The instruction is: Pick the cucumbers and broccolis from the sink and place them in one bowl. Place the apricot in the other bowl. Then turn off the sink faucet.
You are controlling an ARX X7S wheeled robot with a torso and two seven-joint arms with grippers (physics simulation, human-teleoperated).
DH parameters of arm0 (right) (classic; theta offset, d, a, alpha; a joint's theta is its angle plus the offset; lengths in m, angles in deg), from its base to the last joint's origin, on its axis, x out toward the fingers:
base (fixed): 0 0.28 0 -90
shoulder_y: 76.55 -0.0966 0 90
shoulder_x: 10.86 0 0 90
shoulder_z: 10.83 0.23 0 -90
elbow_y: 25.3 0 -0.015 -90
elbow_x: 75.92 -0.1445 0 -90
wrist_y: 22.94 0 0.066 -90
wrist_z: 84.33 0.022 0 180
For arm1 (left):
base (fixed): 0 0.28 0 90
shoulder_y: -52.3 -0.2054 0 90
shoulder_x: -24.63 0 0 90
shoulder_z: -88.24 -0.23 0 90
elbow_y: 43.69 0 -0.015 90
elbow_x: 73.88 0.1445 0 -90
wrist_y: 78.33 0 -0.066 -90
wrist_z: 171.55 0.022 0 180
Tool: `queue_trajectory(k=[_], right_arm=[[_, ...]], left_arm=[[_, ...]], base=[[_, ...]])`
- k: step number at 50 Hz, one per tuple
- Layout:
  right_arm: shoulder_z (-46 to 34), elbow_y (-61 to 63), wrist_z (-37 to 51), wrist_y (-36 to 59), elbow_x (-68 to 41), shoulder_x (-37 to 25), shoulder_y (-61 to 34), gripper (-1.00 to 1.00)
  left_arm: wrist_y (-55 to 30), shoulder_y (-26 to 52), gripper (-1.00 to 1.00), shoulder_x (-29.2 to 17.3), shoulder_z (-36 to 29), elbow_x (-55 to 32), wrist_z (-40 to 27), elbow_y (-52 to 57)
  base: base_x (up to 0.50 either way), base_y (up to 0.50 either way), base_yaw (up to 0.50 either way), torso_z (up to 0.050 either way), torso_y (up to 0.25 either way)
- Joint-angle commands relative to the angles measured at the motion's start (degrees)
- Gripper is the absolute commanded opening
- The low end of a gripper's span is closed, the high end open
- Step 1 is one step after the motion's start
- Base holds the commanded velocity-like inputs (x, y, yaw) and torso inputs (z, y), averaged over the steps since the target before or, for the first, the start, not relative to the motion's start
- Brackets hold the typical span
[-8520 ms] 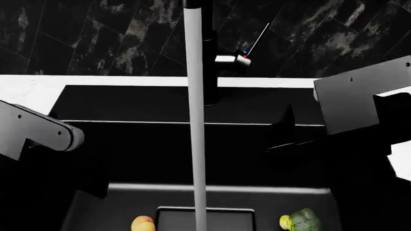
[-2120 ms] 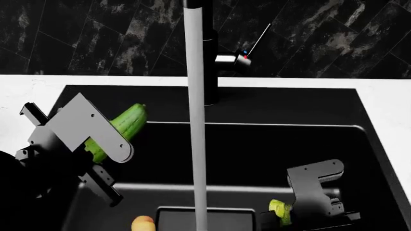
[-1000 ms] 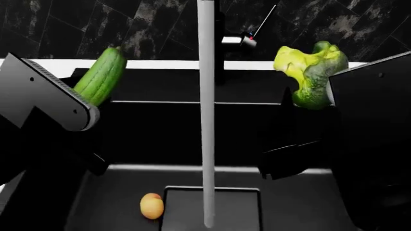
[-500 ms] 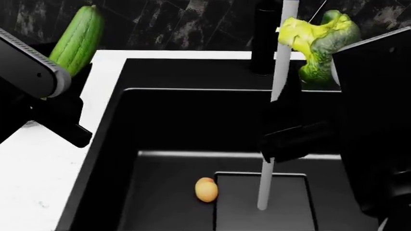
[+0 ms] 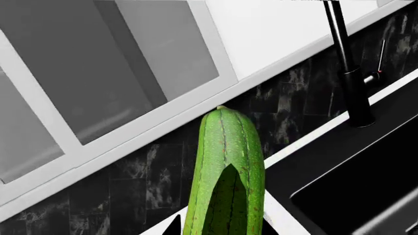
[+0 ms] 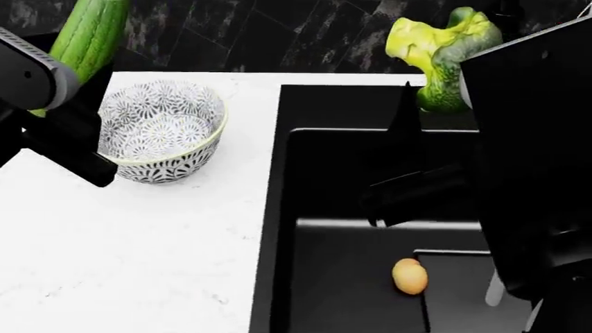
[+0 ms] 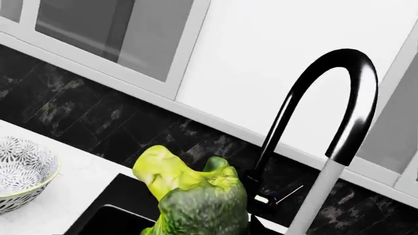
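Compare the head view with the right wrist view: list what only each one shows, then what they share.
Only the head view shows the apricot lying on the sink floor and the cucumber held up by the left gripper. Only the right wrist view shows the faucet with its arched spout and running water, plus the cabinets above the dark tiles. Both show the white counter, the broccoli held by the right gripper and the patterned bowl, which has nothing in it.

Kitchen, sink (image 6: 370,149), faucet (image 7: 313,132), tile wall (image 7: 78,112)
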Motion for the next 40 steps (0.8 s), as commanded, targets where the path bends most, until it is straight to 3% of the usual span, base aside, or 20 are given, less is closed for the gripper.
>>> queue_trajectory(k=[1, 14, 20, 40], right_arm=[[0.1, -0.8, -0.8, -0.5, 1.6, 1.0, -1.7, -1.0], [-0.4, -2.8, -0.2, -1.2, 0.6, 0.5, -5.2, -1.0], [-1.3, -3.9, 0.4, -1.2, -0.1, 1.0, -7.9, -1.0], [-3.5, -4.0, 0.2, -2.4, -0.3, 0.9, -7.6, -1.0]], left_arm=[[0.4, 0.5, -1.0, 0.9, 2.2, 0.6, 1.1, -0.8], [0.7, 1.0, -1.0, 0.9, 1.7, 0.4, 0.8, -1.3], [0.4, 0.7, -1.0, 1.0, 2.3, 0.0, 0.6, -0.8], [1.4, -0.3, -1.0, 0.9, 2.4, -0.6, 0.2, -0.9]], base=[[0.0, 0.5, 0.0, 0.0, 0.0], [0.0, 0.48, 0.0, 0.0, 0.0], [0.03, 0.0, 0.0, 0.0, 0.0], [0.38, 0.0, 0.0, 0.0, 0.001]])
